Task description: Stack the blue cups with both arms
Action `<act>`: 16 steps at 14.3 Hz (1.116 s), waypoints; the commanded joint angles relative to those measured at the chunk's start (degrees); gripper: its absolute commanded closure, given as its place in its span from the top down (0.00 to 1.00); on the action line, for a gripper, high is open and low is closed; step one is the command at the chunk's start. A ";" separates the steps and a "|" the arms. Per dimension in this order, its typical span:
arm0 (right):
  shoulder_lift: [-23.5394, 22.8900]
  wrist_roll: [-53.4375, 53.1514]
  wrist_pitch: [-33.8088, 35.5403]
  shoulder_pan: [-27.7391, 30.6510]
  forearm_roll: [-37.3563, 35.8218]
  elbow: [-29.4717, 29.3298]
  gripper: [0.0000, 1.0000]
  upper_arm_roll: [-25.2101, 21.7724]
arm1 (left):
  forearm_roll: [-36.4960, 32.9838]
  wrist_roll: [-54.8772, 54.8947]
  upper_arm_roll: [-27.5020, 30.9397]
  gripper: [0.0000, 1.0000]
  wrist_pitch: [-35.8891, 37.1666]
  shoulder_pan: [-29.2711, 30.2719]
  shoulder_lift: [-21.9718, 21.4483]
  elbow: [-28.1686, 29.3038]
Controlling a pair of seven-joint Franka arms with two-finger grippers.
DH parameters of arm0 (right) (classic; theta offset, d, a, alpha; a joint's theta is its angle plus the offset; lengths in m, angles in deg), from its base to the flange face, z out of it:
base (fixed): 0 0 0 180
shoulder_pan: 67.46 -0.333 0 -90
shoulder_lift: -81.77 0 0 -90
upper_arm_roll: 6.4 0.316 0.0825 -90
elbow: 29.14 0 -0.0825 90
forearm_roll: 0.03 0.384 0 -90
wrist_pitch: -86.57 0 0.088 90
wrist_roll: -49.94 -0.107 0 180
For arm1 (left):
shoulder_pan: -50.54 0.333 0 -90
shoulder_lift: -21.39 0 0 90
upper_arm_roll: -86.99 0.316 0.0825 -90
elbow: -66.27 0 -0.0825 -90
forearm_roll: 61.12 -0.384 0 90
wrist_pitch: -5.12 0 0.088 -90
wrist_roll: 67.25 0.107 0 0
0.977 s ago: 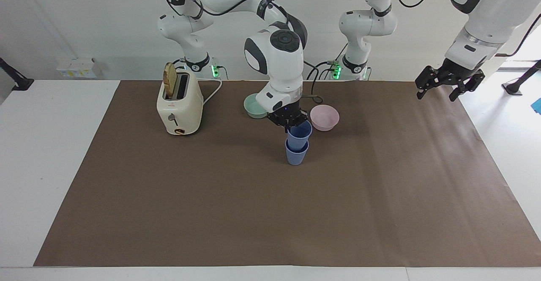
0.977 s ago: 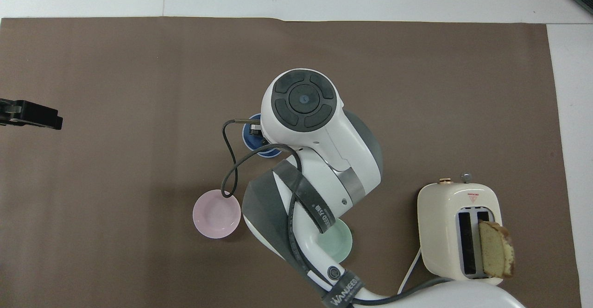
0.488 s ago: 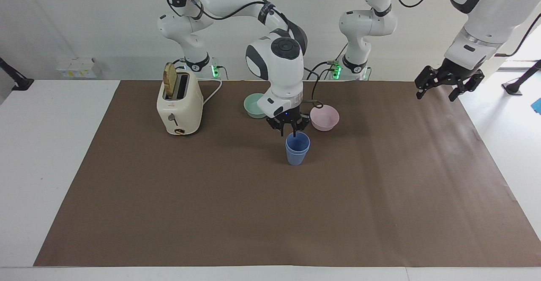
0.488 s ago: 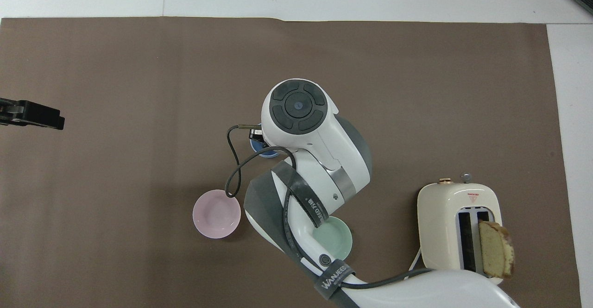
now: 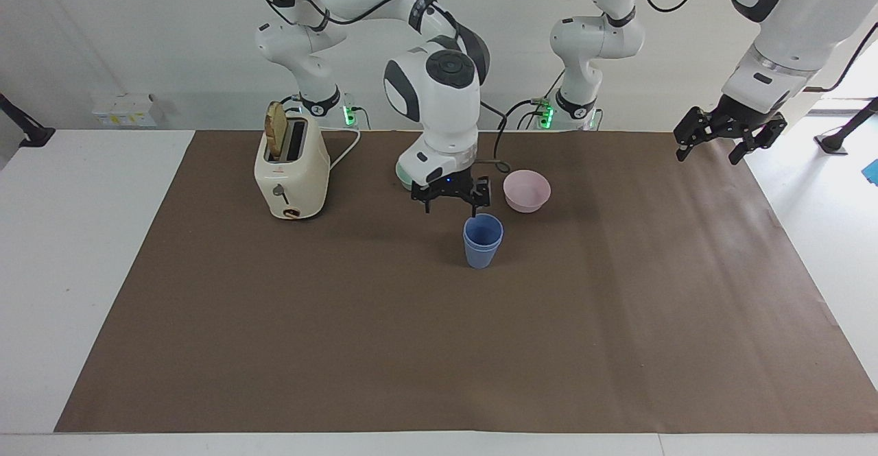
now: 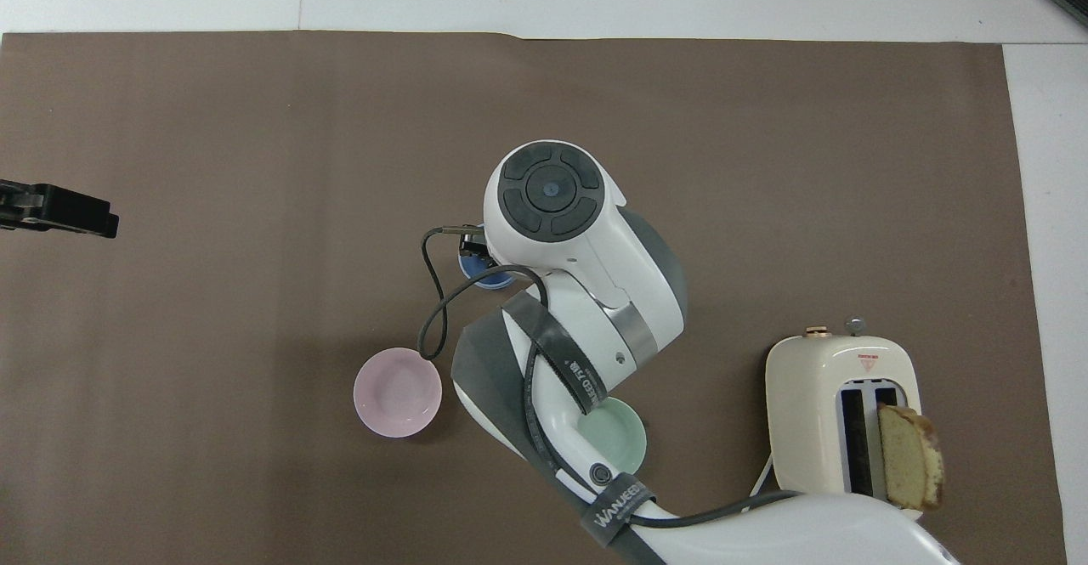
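Blue cups [image 5: 483, 240]: two, nested one inside the other, upright on the brown mat [image 5: 439, 346] near mid-surface, farther from the robots than both bowls; in the overhead view only a sliver of rim [image 6: 486, 276] visible under the right arm's wrist. Right gripper [image 5: 451, 197]: raised just above the stack and slightly toward the mint-green bowl, jaws spread wide, touching nothing. Left gripper [image 5: 727, 137]: in the air over the mat's edge at the left arm's end of the surface, well apart from the cups, jaws spread, empty, arm waiting; black tip alone in the overhead view [image 6: 59, 212]. Pink bowl [image 5: 527, 190]: just beside the stack, nearer to the robots, toward the left arm's end. Mint-green bowl [image 6: 614, 436]: beside the pink one, toward the right arm's end, largely covered by the right arm. Cream toaster [image 5: 291, 171]: toward the right arm's end, a slice of bread [image 5: 276, 130] upright in one slot.
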 commanded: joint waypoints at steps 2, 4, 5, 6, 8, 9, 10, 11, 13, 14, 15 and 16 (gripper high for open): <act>2.52 7.43 9.19 6.25 -2.69 -4.62 1.00 0.17 | -0.52 0.58 -0.48 1.00 1.09 0.85 -0.41 -0.52; 5.23 11.64 11.84 9.07 -3.04 -5.86 1.00 -0.27 | -0.52 0.58 -0.48 1.00 1.00 0.76 -0.41 -0.52; 7.07 13.40 13.24 10.30 -3.39 -5.78 1.00 -0.18 | -0.52 0.58 -0.39 1.00 1.00 0.67 -0.41 -0.52; 9.09 14.38 15.17 11.70 -3.22 -5.78 1.00 -0.18 | -0.52 0.50 -0.48 1.00 1.00 0.59 -0.41 -0.52; 12.79 18.58 18.34 14.52 -3.22 -5.69 1.00 -0.18 | -0.43 0.49 -0.48 1.00 0.74 0.58 -0.41 -0.52; 13.85 20.52 19.14 15.57 -3.22 -5.60 1.00 -0.18 | -0.43 0.49 -0.48 1.00 0.65 0.50 -0.41 -0.52; 14.64 22.37 19.15 16.97 -3.13 -5.51 1.00 -0.18 | -0.43 0.49 -0.48 1.00 0.65 0.50 -0.41 -0.52; 15.09 24.56 19.15 19.25 -2.52 -5.43 1.00 -0.18 | -0.43 0.49 -0.48 1.00 0.65 0.50 -0.32 -0.52; 15.09 27.56 19.06 23.47 -1.91 -5.34 1.00 -0.09 | -0.43 0.41 -0.48 1.00 0.56 0.50 -0.32 -0.52; 15.09 28.96 19.06 25.49 -1.21 -5.34 1.00 -0.09 | -0.35 0.41 -0.48 1.00 0.56 0.50 -0.32 -0.52; 15.18 30.37 19.15 27.43 -0.59 -5.34 1.00 0.00 | -0.43 0.32 -0.48 1.00 0.56 0.50 -0.32 -0.52; 16.22 31.08 19.15 28.14 -0.50 -4.82 1.00 0.00 | -0.35 0.32 -0.48 1.00 0.56 0.50 -0.41 -0.52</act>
